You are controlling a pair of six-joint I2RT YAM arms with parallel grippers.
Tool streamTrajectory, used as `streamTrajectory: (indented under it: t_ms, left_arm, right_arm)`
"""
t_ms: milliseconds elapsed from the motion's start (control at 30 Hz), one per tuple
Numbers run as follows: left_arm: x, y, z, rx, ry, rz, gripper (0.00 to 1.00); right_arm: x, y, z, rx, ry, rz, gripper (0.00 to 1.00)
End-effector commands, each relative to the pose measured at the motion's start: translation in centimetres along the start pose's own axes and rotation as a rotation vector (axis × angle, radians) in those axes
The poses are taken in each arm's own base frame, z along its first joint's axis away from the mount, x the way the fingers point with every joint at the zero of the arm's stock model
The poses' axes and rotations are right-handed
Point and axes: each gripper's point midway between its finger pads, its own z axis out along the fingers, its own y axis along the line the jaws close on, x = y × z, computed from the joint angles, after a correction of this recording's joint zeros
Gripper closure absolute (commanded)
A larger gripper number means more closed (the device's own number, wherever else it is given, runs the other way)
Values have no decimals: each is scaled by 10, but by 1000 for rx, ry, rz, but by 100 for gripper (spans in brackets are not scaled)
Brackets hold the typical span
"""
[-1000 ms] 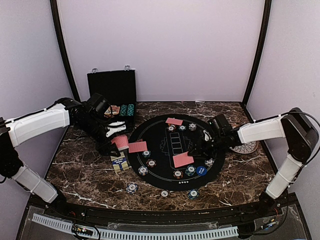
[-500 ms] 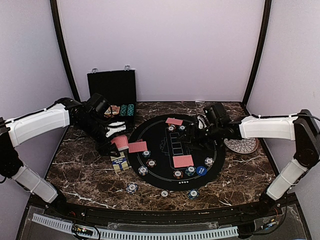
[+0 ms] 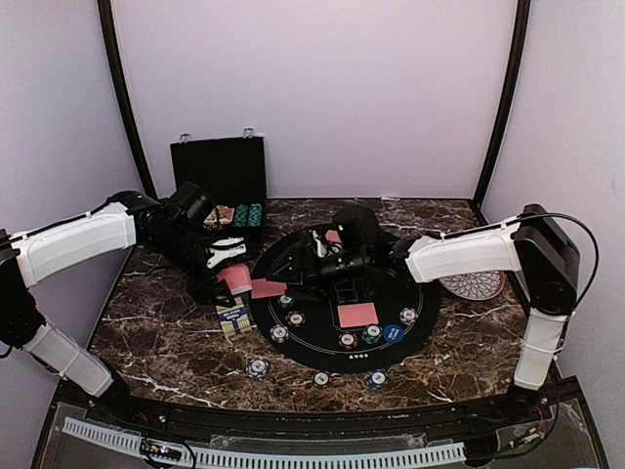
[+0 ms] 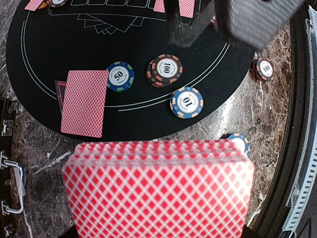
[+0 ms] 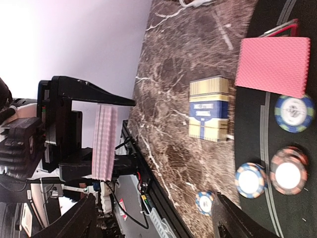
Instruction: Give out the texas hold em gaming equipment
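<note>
My left gripper (image 3: 227, 275) is shut on a deck of red-backed cards (image 3: 235, 277), held above the table left of the black mat (image 3: 314, 344). The deck fills the bottom of the left wrist view (image 4: 158, 191) and hides the fingers. My right gripper (image 3: 305, 262) is open and empty over the mat's left part, facing the deck (image 5: 104, 141). Single red cards lie on the mat (image 3: 269, 287) (image 3: 357, 314) (image 3: 339, 236). Several striped chips (image 4: 166, 69) (image 4: 186, 102) and a blue disc (image 3: 393, 332) lie on the mat. Three chips (image 3: 258, 367) lie off it at the front.
A blue and cream card box (image 3: 234, 318) lies beside the mat under the deck, also in the right wrist view (image 5: 209, 109). An open black case (image 3: 219, 174) with chips stands at the back left. A white patterned plate (image 3: 476, 285) lies right of the mat.
My right arm has swung left across the mat, from its right side to its left part, ending close to the held deck. The left arm and deck have not moved.
</note>
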Motion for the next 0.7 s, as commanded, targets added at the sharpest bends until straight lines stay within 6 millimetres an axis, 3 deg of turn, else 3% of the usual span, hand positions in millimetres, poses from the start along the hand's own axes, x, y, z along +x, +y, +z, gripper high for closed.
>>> streamTrajectory:
  t_ms: [0, 667]
  left_arm:
    - [-14, 0, -10, -1, -43, 4, 100]
    - [-13, 1, -7, -5, -35, 6, 100]
  right_arm:
    - [-1, 39, 16, -137, 20, -32, 20]
    - [6, 52, 55, -230, 90, -19, 20]
